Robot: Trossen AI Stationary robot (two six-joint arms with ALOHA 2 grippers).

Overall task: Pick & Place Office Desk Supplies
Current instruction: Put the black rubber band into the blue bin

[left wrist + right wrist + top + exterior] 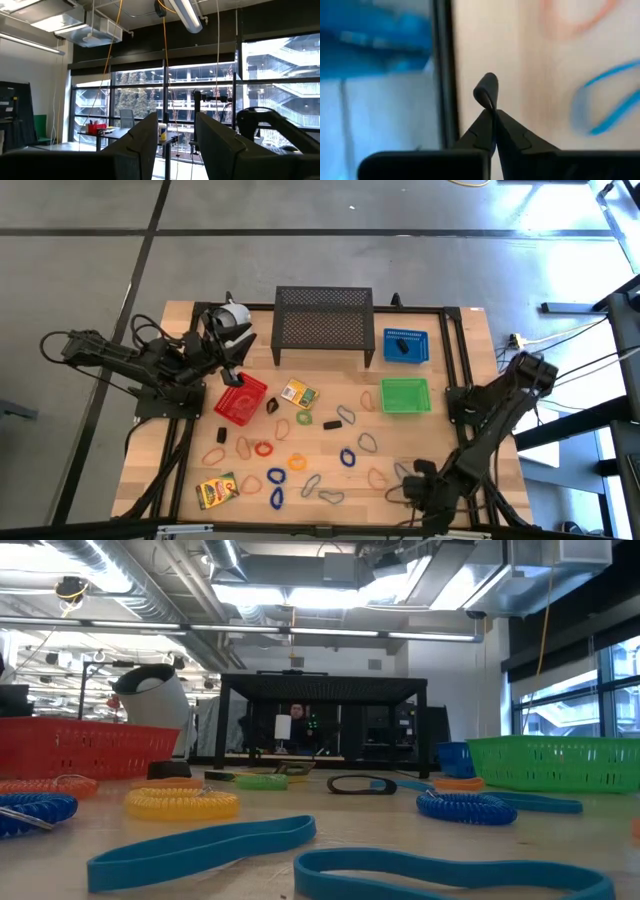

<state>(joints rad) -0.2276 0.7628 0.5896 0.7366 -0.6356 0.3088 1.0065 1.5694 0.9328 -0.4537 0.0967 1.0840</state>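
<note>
- Right gripper: fingers pressed together on a thin black item, near the counter's front right corner.
- Left gripper: fingers apart, above red mesh basket.
- Loops lie scattered on the counter.

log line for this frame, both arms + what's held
left gripper: open, empty, raised by red basket | right gripper: shut on thin black item, near table's front right edge | green basket: empty
</note>
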